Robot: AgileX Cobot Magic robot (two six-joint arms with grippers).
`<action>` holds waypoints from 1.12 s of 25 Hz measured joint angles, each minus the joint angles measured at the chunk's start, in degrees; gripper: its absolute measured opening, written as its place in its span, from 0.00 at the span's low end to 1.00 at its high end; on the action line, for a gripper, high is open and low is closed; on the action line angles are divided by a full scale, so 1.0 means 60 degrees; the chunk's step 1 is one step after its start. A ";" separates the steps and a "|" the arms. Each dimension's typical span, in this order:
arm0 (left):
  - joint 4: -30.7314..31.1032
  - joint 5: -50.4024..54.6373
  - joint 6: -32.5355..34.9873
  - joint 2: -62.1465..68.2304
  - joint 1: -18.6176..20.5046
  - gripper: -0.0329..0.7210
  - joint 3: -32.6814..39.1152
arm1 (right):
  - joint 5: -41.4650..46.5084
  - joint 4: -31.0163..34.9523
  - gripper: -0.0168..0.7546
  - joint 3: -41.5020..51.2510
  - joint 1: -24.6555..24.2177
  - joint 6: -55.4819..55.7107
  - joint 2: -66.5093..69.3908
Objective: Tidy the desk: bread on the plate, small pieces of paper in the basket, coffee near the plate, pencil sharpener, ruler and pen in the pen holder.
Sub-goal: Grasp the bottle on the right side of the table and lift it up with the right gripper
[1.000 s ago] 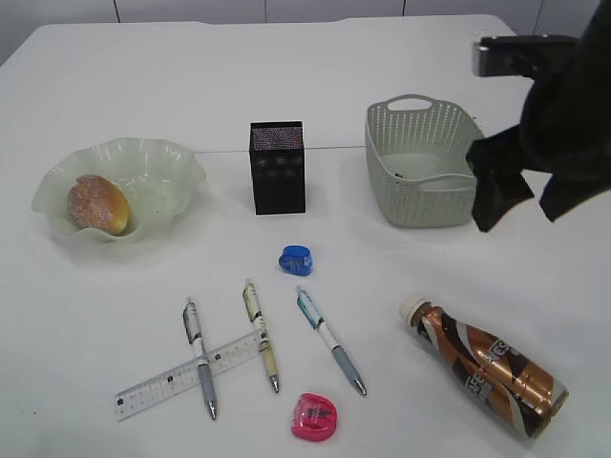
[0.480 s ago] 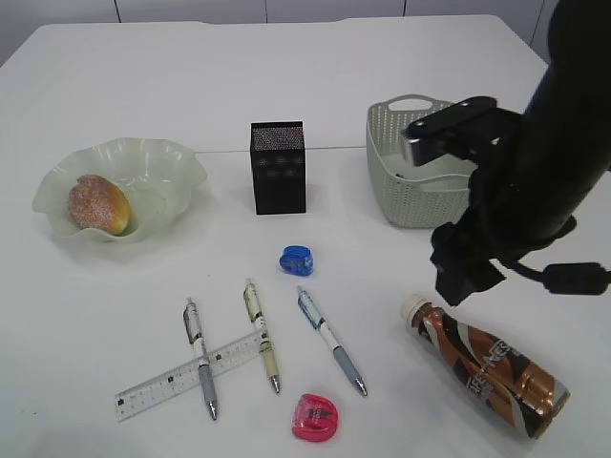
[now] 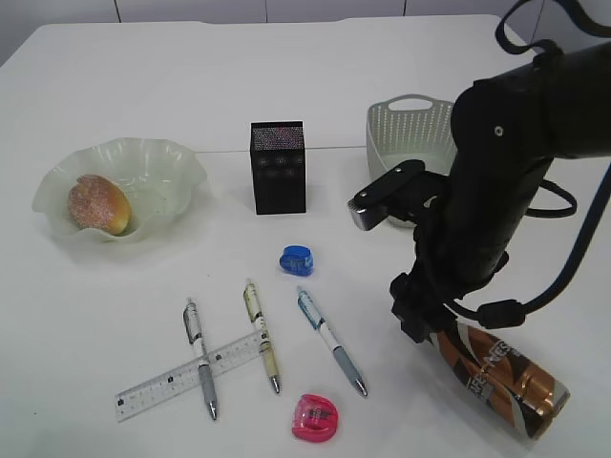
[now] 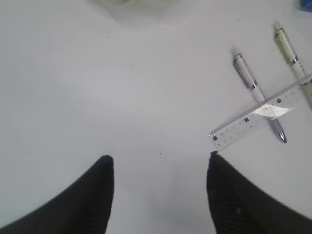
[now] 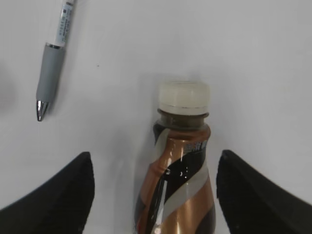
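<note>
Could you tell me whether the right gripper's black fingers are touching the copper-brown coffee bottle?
Apart: the right wrist view shows white table between the fingers and coffee bottle.

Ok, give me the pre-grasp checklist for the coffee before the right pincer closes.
1. Right pincer open: ok, jaws stand wide apart.
2. Coffee between the jaws: ok, it lies on its side, centred, cap pointing away.
3. Jaws touching the bottle: not ok, gaps show on both sides.
4. Nearest pen out of the way: ok, it lies apart, to the left.
5. Bread on the plate: ok.
6. Free table beside the plate for the bottle: ok.
</note>
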 joint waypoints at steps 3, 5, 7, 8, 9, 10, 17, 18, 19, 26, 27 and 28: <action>0.0064 -0.0017 0.0000 0.0000 0.0000 0.63 0.0000 | -0.0164 -0.0087 0.76 0.0000 0.0004 -0.0007 0.0242; 0.0114 -0.0017 0.0000 0.0000 0.0000 0.63 0.0000 | -0.0364 -0.0273 0.76 -0.0033 0.0004 -0.0007 0.0395; 0.0111 -0.0017 0.0000 0.0000 0.0000 0.63 0.0000 | -0.0507 -0.0468 0.76 -0.0055 0.0004 -0.0007 0.0520; 0.0119 -0.0035 0.0000 0.0000 0.0000 0.63 0.0000 | -0.0546 -0.0607 0.76 -0.0055 0.0004 -0.0007 0.0565; 0.0119 -0.0035 0.0000 0.0000 0.0000 0.63 0.0000 | -0.0544 -0.0723 0.76 -0.0055 0.0004 -0.0007 0.0633; 0.0119 -0.0035 0.0000 0.0000 0.0000 0.63 0.0000 | -0.0566 -0.0796 0.76 -0.0055 0.0004 0.0010 0.0699; 0.0119 -0.0072 0.0000 0.0000 0.0000 0.63 0.0000 | -0.0723 -0.0920 0.76 -0.0265 0.0004 0.0218 0.1305; 0.0119 -0.0091 0.0000 0.0000 0.0000 0.63 0.0000 | -0.0751 -0.0920 0.76 -0.0309 0.0004 0.0218 0.1335; 0.0133 -0.0091 0.0000 0.0000 0.0000 0.63 0.0000 | -0.0768 -0.0920 0.76 -0.0326 0.0004 0.0241 0.1379; 0.0133 -0.0111 0.0000 0.0000 0.0000 0.63 0.0000 | -0.0789 -0.0956 0.75 -0.0417 0.0004 0.0243 0.1646; 0.0133 -0.0111 0.0000 0.0000 0.0000 0.63 0.0000 | -0.0770 -0.0956 0.74 -0.0425 0.0004 0.0243 0.1708; 0.0133 -0.0111 0.0000 0.0000 0.0000 0.63 0.0000 | -0.0754 -0.0956 0.73 -0.0425 0.0004 0.0243 0.1755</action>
